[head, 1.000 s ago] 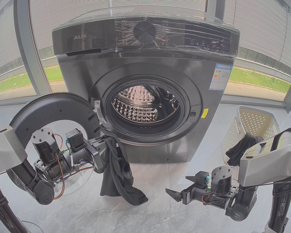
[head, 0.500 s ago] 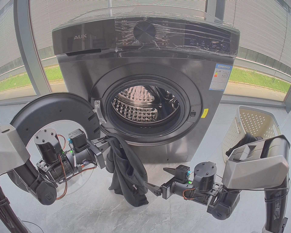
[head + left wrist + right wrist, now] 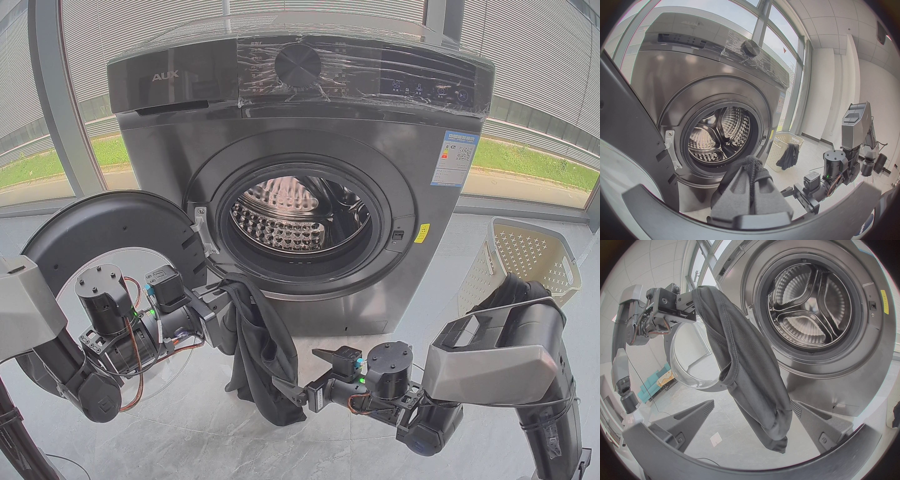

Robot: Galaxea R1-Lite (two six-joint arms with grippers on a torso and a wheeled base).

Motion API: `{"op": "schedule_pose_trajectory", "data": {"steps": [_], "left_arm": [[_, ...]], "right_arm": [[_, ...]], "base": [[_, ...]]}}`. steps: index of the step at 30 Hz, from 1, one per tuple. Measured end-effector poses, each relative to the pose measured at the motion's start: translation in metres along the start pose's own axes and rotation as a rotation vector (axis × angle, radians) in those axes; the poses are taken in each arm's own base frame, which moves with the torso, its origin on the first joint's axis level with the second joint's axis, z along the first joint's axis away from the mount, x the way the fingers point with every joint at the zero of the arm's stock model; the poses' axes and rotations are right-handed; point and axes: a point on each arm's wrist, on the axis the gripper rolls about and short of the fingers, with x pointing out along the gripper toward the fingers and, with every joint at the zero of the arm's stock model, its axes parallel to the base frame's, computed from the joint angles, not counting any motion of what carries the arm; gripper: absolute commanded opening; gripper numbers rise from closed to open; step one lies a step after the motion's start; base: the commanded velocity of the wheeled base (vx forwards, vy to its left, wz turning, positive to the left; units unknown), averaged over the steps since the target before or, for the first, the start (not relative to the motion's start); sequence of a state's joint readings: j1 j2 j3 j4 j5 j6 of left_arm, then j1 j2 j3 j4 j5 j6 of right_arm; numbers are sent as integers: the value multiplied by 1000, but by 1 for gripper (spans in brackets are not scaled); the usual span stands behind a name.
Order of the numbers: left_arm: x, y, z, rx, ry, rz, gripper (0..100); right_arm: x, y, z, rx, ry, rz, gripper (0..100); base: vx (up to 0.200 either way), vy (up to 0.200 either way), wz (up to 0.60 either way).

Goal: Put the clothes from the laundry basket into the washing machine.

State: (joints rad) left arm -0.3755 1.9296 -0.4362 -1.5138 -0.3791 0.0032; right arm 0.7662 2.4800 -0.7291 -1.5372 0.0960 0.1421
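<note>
A grey front-loading washing machine (image 3: 300,125) is shown with its round door (image 3: 106,231) swung open toward the robot's left, so the bare metal drum (image 3: 294,219) is exposed. A dark garment (image 3: 259,350) is pinched at its top edge by the left gripper (image 3: 215,300), which is clenched on the cloth just below and to the left of the drum opening. The rest of the garment hangs down in front of the machine. The right gripper (image 3: 284,389) is held low beside the hanging cloth with its fingers spread apart. The lower folds of the garment hang by their tips, though whether they touch the cloth cannot be told. A cream laundry basket (image 3: 787,136) stands tilted on the floor at the machine's right side, and a second dark garment (image 3: 789,156) is draped over its rim. The task is judged to be at an early stage: nothing is made out inside the drum, 1 garment is lifted but not yet loaded, and at least 1 more is left in the basket. As for writing, a pale logo is carried on the panel at the upper left, and a sticker (image 3: 455,157) with coloured bars and a square code is fixed at the upper right (its print is too small to be made out). A small yellow sticker (image 3: 422,233) is placed beside the latch, and the control dial (image 3: 298,65) is covered in plastic wrap.
</note>
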Motion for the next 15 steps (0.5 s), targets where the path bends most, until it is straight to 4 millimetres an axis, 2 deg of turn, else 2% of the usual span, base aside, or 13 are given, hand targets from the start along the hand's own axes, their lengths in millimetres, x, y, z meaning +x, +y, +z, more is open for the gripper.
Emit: {"op": "schedule_pose_trajectory", "data": {"steps": [15], "left_arm": [[2, 0, 1, 2, -7, -2, 0]], "right_arm": [[40, -2, -1, 0, -27, 0, 100]], "base": [[0, 0, 0]]}}
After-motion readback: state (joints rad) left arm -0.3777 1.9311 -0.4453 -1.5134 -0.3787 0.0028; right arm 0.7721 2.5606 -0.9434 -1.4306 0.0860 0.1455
